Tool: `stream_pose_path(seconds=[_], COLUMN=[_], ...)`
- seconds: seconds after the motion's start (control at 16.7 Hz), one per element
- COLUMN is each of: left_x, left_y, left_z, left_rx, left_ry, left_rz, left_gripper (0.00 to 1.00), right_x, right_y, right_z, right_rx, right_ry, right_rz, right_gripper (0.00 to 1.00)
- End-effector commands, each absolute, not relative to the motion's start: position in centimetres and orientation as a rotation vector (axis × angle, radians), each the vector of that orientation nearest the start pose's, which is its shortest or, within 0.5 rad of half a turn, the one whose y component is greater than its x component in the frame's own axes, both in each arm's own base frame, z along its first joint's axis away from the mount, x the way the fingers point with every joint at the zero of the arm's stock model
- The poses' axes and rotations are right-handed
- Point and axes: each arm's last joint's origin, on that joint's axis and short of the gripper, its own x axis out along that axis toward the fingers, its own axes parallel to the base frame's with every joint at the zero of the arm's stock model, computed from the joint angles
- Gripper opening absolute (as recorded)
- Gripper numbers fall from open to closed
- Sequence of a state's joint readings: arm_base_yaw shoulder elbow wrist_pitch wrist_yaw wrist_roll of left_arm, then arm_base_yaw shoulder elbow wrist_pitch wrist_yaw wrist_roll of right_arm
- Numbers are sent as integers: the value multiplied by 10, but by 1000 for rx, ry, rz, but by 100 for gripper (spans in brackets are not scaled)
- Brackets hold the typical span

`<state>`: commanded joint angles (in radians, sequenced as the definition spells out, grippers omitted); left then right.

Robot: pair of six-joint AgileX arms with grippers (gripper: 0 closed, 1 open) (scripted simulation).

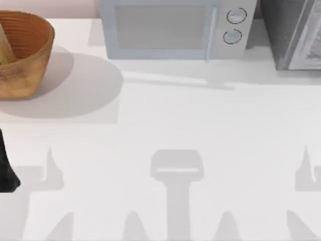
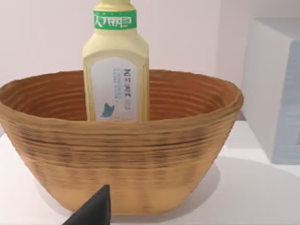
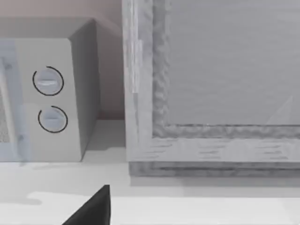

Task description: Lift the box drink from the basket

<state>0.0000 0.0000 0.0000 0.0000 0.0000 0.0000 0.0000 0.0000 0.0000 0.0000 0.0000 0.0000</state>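
The round orange-brown wicker basket (image 1: 24, 52) stands at the table's far left corner. In the left wrist view the basket (image 2: 122, 150) is close and level ahead, its ribbed inner wall showing. The pale-yellow box drink (image 2: 116, 75) stands upright inside it, its green-and-white label band above the rim; from above, a sliver of the box drink (image 1: 4, 47) shows at the picture's left edge. A dark part of my left gripper (image 2: 93, 211) sits low in front of the basket, apart from it. My left arm (image 1: 6, 173) is at the table's left edge. A dark part of my right gripper (image 3: 93, 208) faces the appliances at the back right.
A pale microwave (image 1: 175, 27) with two round dials stands at the back centre, to the right of the basket. A grey cabinet-like box (image 1: 296, 35) fills the back right corner. Open white tabletop (image 1: 165, 125) stretches in front of them.
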Motion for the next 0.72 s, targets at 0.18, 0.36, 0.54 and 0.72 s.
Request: stream_pose_path(seconds=[0.18,0.36,0.54,0.72], left_x=[106,111,122,144], left_y=[-1,0,2,5], left_z=[160,165,180,201], left_rx=[-1,-9,-15,-16], left_ry=[4,24,31,21], left_rz=[0,0,-2,-5], left_gripper=[100,100,100,100], right_x=[106,106,106,106], right_y=[-1,-1,-1,-1], right_z=[160,160,160,160], right_rx=[0,0,0,0], right_ry=[0,0,0,0], right_rz=[0,0,0,0], right_gripper=[100,100,100,100])
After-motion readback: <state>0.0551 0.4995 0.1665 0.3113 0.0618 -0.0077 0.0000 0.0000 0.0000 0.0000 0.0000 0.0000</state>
